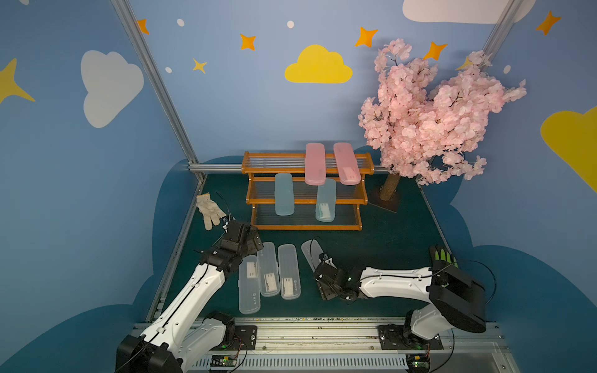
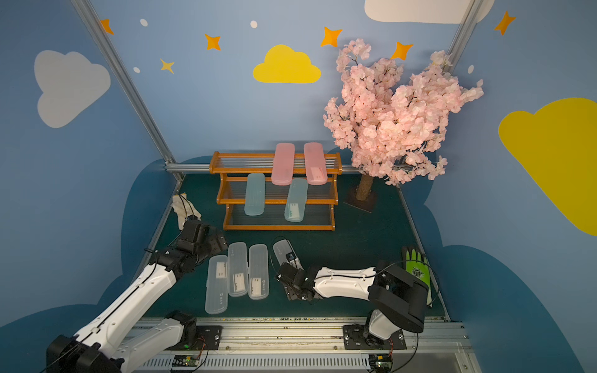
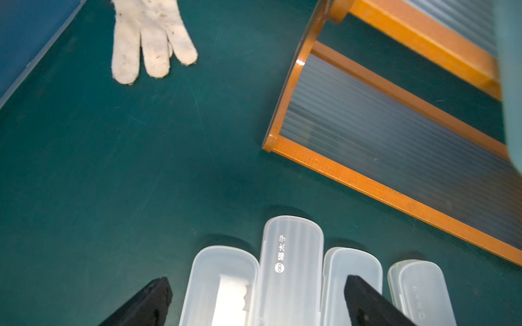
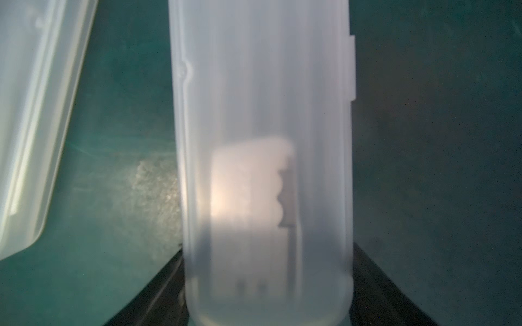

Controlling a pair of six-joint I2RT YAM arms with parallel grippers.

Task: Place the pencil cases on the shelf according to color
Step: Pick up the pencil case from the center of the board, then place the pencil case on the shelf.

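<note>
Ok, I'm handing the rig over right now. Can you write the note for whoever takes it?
Grippers: left gripper is open and empty above three clear cases lying side by side on the table. The right gripper has its jaws either side of the fourth clear case, which lies angled on the table. It is gripped.
Done: two pink cases are on the top tier of the shelf. Two blue cases are on the middle tier.
Left: all four clear cases, probably for the bottom tier.
</note>
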